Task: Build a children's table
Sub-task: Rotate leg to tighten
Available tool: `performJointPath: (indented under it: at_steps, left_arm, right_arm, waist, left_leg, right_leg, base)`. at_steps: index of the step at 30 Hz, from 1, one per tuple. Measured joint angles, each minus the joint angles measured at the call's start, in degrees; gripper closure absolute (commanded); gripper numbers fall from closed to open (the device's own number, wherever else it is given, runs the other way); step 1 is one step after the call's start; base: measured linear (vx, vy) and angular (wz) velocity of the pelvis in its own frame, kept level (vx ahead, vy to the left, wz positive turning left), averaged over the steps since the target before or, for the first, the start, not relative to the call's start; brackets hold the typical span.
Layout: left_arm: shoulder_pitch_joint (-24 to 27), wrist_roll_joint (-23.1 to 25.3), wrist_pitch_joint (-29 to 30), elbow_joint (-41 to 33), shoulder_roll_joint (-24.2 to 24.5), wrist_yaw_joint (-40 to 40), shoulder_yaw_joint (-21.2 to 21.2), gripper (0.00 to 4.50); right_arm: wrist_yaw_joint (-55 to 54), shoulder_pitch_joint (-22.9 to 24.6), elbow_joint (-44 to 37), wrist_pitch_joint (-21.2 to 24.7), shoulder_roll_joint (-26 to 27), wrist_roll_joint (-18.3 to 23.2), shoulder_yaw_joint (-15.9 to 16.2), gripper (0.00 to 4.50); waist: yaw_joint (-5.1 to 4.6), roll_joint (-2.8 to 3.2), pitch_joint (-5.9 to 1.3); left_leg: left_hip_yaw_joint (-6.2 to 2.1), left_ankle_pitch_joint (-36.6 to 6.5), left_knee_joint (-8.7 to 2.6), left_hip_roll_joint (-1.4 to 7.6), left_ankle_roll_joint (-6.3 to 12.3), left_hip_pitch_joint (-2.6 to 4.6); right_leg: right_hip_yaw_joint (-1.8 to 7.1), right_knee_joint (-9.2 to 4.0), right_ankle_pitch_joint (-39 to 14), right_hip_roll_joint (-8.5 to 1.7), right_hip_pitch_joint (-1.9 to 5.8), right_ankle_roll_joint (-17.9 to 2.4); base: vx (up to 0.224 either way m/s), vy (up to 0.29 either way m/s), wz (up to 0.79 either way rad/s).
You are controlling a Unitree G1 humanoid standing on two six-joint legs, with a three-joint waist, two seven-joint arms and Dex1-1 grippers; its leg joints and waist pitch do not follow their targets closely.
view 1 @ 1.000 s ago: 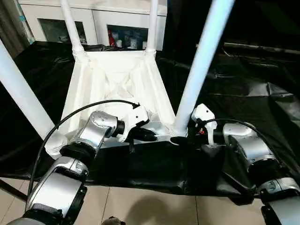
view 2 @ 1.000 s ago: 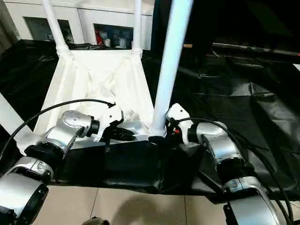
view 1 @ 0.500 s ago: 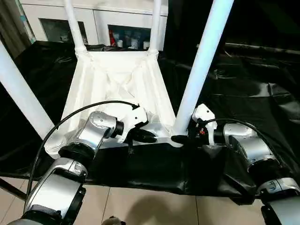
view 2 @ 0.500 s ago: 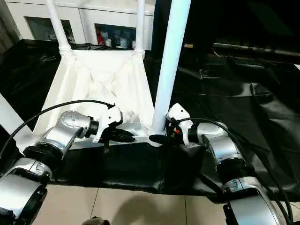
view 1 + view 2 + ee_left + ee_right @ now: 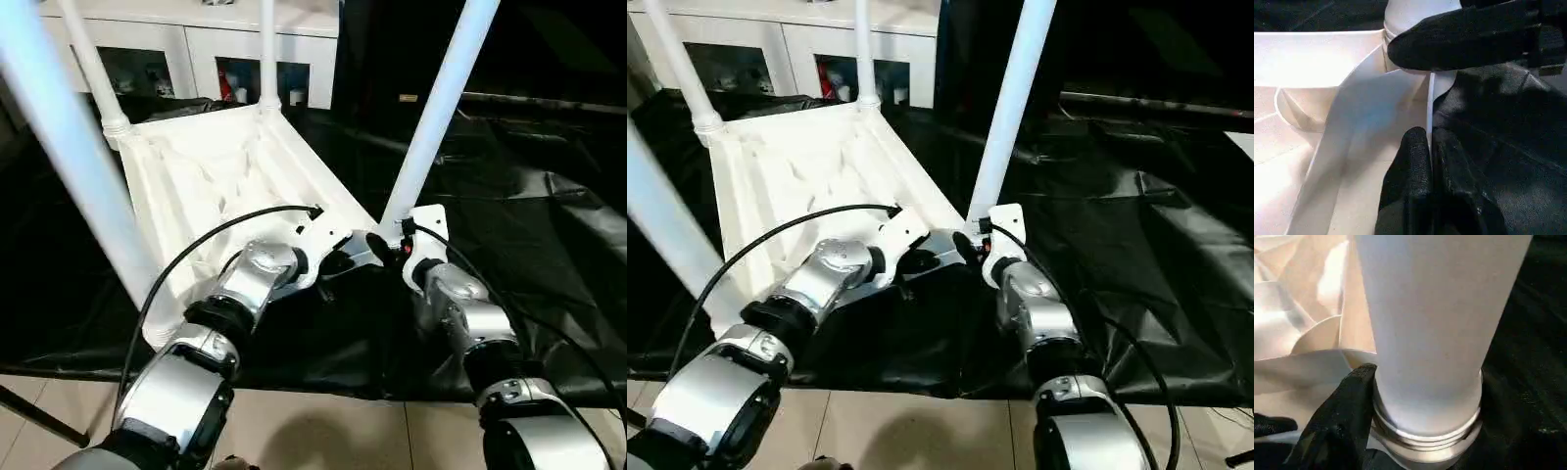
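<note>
The children's table lies upside down on a black sheet, its white tabletop (image 5: 216,166) underside up and its legs rising from the corner sockets. My left gripper (image 5: 1429,134) is shut on the thin near rim of the tabletop, close to the near right corner. My right gripper (image 5: 384,243) holds the base of the near right leg (image 5: 436,108). One black finger (image 5: 1347,416) presses against the collar of the leg (image 5: 1435,308). That same finger (image 5: 1459,39) crosses the leg's base just beyond my left fingertips. The near left leg (image 5: 69,147) stands close to the camera.
A white glass-fronted cabinet (image 5: 196,49) stands behind the table's far end. The wrinkled black sheet (image 5: 529,196) spreads out to the right. Tiled floor (image 5: 323,431) shows below the sheet's near edge. Two far legs (image 5: 93,69) rise in front of the cabinet.
My right gripper moved forward with the near right leg and closed around its base. The tabletop now lies turned, its far end further left. My left gripper kept its hold on the rim.
</note>
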Motion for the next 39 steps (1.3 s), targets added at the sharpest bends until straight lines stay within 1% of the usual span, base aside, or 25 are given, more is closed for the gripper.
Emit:
performJointPath:
  at_steps: [1,2,3,6,7,8,9,10,11,12,15,18,22,26,27,28,30,32,34,35,36,38,39]
  left_arm:
    - [0.0,0.0,-0.1,0.0,0.0,0.0,0.0,4.50]
    - [0.0,0.0,-0.2,0.0,0.0,0.0,0.0,4.50]
    - [0.0,0.1,-0.5,0.0,0.1,-0.3,0.0,4.50]
    - [0.0,-0.1,-1.4,0.0,1.5,-2.0,0.0,4.50]
    - [0.2,-0.1,-1.8,-0.1,2.1,-2.9,0.0,4.50]
    - [0.3,-0.1,-2.3,-0.3,2.5,-3.9,0.0,4.50]
    - [0.6,-0.2,-2.9,-0.5,3.3,-5.2,0.0,4.50]
    - [0.7,-0.2,-3.3,-0.7,3.7,-6.0,0.0,4.50]
    - [1.1,-0.4,-4.3,-0.9,4.9,-8.1,0.0,4.50]
    - [1.6,-0.7,-5.3,-1.5,6.4,-11.1,-0.1,4.50]
    - [2.6,-1.5,-7.6,-2.3,9.1,-17.6,-0.3,4.50]
    - [3.2,-2.4,-8.5,-3.2,10.6,-23.0,-0.7,4.50]
    - [4.4,-3.0,-8.4,-5.2,12.1,-28.3,-0.7,4.50]
    - [4.6,-3.1,-8.4,-5.8,12.3,-30.0,-1.0,4.50]
    - [4.6,-3.1,-8.4,-5.8,12.3,-30.0,-1.0,4.50]
    - [4.6,-3.1,-8.4,-5.8,12.3,-30.0,-1.0,4.50]
    - [4.6,-3.1,-8.4,-5.8,12.3,-30.0,-1.0,4.50]
    - [4.6,-3.1,-8.4,-5.8,12.3,-30.0,-1.0,4.50]
    - [4.6,-3.1,-8.4,-5.8,12.3,-30.1,-1.0,4.50]
    - [4.6,-3.1,-8.4,-5.8,12.3,-30.1,-1.0,4.50]
    - [4.6,-3.1,-8.4,-5.8,12.3,-30.1,-1.0,4.50]
    - [4.6,-3.1,-8.4,-5.8,12.4,-30.1,-1.0,4.50]
    - [4.6,-3.1,-8.4,-5.8,12.4,-30.1,-1.0,4.50]
  right_arm:
    - [0.1,0.0,0.0,-0.1,0.0,0.0,0.0,1.41]
    - [0.2,0.0,0.0,-0.2,0.0,0.0,-0.1,1.41]
    - [0.8,0.0,0.0,-0.3,-0.1,0.1,-0.3,1.06]
    - [6.2,0.1,-0.2,-0.6,-1.4,1.5,-0.2,0.96]
    - [7.9,0.1,-0.4,-0.5,-2.4,1.6,0.1,0.71]
    - [10.2,0.1,-0.6,-0.1,-3.5,1.7,0.8,0.71]
    - [13.1,0.1,-1.4,0.7,-4.8,1.6,1.8,0.57]
    - [14.5,0.1,-1.9,0.9,-5.5,1.6,2.6,0.57]
    - [18.1,0.1,-2.9,1.4,-7.3,1.4,4.0,0.57]
    - [23.2,0.6,-4.6,1.7,-9.7,1.4,5.6,0.57]
    - [33.2,1.0,-7.5,1.7,-13.9,1.4,8.3,0.57]
    - [38.7,1.2,-8.4,1.4,-15.5,1.4,9.8,0.57]
    - [41.8,1.3,-8.4,1.1,-16.3,1.4,10.7,0.57]
    - [43.9,1.3,-8.3,0.6,-16.6,1.0,12.2,0.57]
    - [43.9,1.3,-8.2,0.5,-16.6,0.9,12.2,0.74]
    - [44.1,1.3,-8.2,0.5,-16.6,0.9,12.3,0.74]
    - [44.3,1.3,-7.9,0.5,-16.5,0.9,12.3,1.02]
    - [44.3,1.3,-7.5,0.5,-16.4,0.9,12.3,1.09]
    - [44.3,1.3,-6.9,0.5,-16.3,0.9,12.4,1.33]
    - [44.3,1.3,-6.9,0.5,-16.3,0.9,12.4,1.33]
    - [44.3,1.3,-6.9,0.5,-16.3,0.9,12.4,1.54]
    - [44.3,1.3,-6.8,0.5,-16.2,0.9,12.4,1.59]
    - [44.3,1.3,-6.8,0.4,-16.2,0.9,12.4,1.69]
  waist:
    - [0.02,0.02,-0.01]
    - [0.03,0.02,-0.01]
    - [0.03,0.02,-0.01]
    - [-0.20,0.00,0.01]
    - [-0.32,0.00,0.01]
    - [-0.41,0.00,0.02]
    - [-0.47,0.00,0.02]
    - [-0.48,-0.01,0.03]
    - [-0.47,-0.02,0.03]
    - [-0.33,-0.02,0.04]
    - [0.13,-0.05,0.06]
    - [0.43,-0.06,0.07]
    - [0.91,-0.08,0.08]
    - [1.25,-0.08,0.08]
    - [1.27,-0.09,0.08]
    - [1.27,-0.12,0.10]
    - [1.26,-0.13,0.11]
    - [1.26,-0.13,0.11]
    - [1.29,-0.13,0.11]
    - [1.29,-0.13,0.11]
    - [1.29,-0.13,0.11]
    - [1.29,-0.13,0.11]
    - [1.29,-0.13,0.11]
  left_leg:
    - [0.00,0.0,0.00,-0.01,0.00,0.00]
    - [0.00,0.0,0.00,-0.01,0.00,-0.01]
    - [0.00,0.0,-0.01,-0.01,0.00,-0.01]
    - [0.00,0.0,-0.10,0.01,0.00,-0.03]
    - [-0.01,0.0,-0.13,0.02,0.00,-0.04]
    - [-0.02,0.0,-0.17,0.02,0.00,-0.03]
    - [-0.04,0.0,-0.22,0.04,0.00,-0.03]
    - [-0.05,0.0,-0.23,0.06,0.00,-0.04]
    - [-0.07,0.0,-0.28,0.07,0.00,-0.04]
    - [-0.09,0.0,-0.33,0.07,0.00,-0.04]
    - [-0.09,0.0,-0.33,0.09,0.00,-0.05]
    - [-0.06,0.0,-0.22,0.08,0.00,-0.12]
    - [0.04,0.0,-0.13,0.07,0.00,-0.19]
    - [0.08,0.0,-0.12,0.07,0.01,-0.19]
    - [0.08,0.0,-0.12,0.08,0.01,-0.18]
    - [0.08,0.0,-0.12,0.08,0.01,-0.18]
    - [0.08,0.0,-0.12,0.08,0.01,-0.17]
    - [0.08,0.0,-0.12,0.08,0.01,-0.18]
    - [0.08,0.0,-0.12,0.08,0.01,-0.18]
    - [0.08,0.0,-0.12,0.08,0.01,-0.18]
    - [0.08,0.0,-0.13,0.08,0.01,-0.17]
    - [0.08,0.0,-0.13,0.08,0.01,-0.17]
    - [0.08,0.0,-0.13,0.09,0.01,-0.17]
  right_leg:
    - [0.00,0.00,0.0,0.00,0.01,0.0]
    - [0.00,0.00,0.0,0.00,0.01,0.0]
    - [0.00,-0.01,0.0,0.00,0.00,0.0]
    - [-0.02,0.00,0.1,0.01,-0.08,-0.1]
    - [-0.04,0.01,0.1,0.02,-0.10,-0.1]
    - [-0.06,0.01,0.1,0.02,-0.11,-0.1]
    - [-0.09,0.03,0.1,0.04,-0.12,-0.2]
    - [-0.11,0.05,0.2,0.04,-0.14,-0.2]
    - [-0.15,0.05,0.2,0.06,-0.15,-0.2]
    - [-0.18,0.05,0.2,0.05,-0.15,-0.2]
    - [-0.19,0.05,0.2,0.06,-0.15,-0.2]
    - [-0.16,0.04,0.2,0.04,-0.14,-0.2]
    - [-0.12,0.00,0.2,-0.01,-0.14,-0.2]
    - [-0.09,-0.01,0.1,-0.02,-0.14,-0.2]
    - [-0.10,0.00,0.1,-0.02,-0.14,-0.2]
    - [-0.10,0.01,0.1,-0.02,-0.14,-0.2]
    - [-0.10,0.01,0.1,-0.02,-0.15,-0.2]
    - [-0.10,0.01,0.1,-0.02,-0.15,-0.2]
    - [-0.09,0.01,0.1,-0.02,-0.15,-0.2]
    - [-0.09,0.01,0.1,-0.02,-0.15,-0.2]
    - [-0.10,0.01,0.1,-0.02,-0.15,-0.2]
    - [-0.10,0.01,0.1,-0.02,-0.16,-0.2]
    - [-0.10,0.01,0.1,-0.02,-0.16,-0.2]
  base:
    - [0.000,0.000,0.00]
    - [0.000,0.000,0.00]
    - [0.000,0.000,0.00]
    - [0.000,0.000,0.00]
    - [0.000,0.000,0.00]
    - [0.000,0.000,0.00]
    - [0.000,0.000,0.00]
    - [0.000,0.000,0.00]
    - [0.000,0.000,0.00]
    - [0.000,0.000,0.00]
    - [0.000,0.000,0.00]
    - [0.000,0.000,0.00]
    - [0.000,0.000,0.00]
    - [0.000,0.000,0.00]
    - [0.000,0.000,0.00]
    - [0.000,0.000,0.00]
    - [0.000,0.000,0.00]
    - [0.000,0.000,0.00]
    - [0.000,0.000,0.00]
    - [0.000,0.000,0.00]
    - [0.000,0.000,0.00]
    - [0.000,0.000,0.00]
    - [0.000,0.000,0.00]
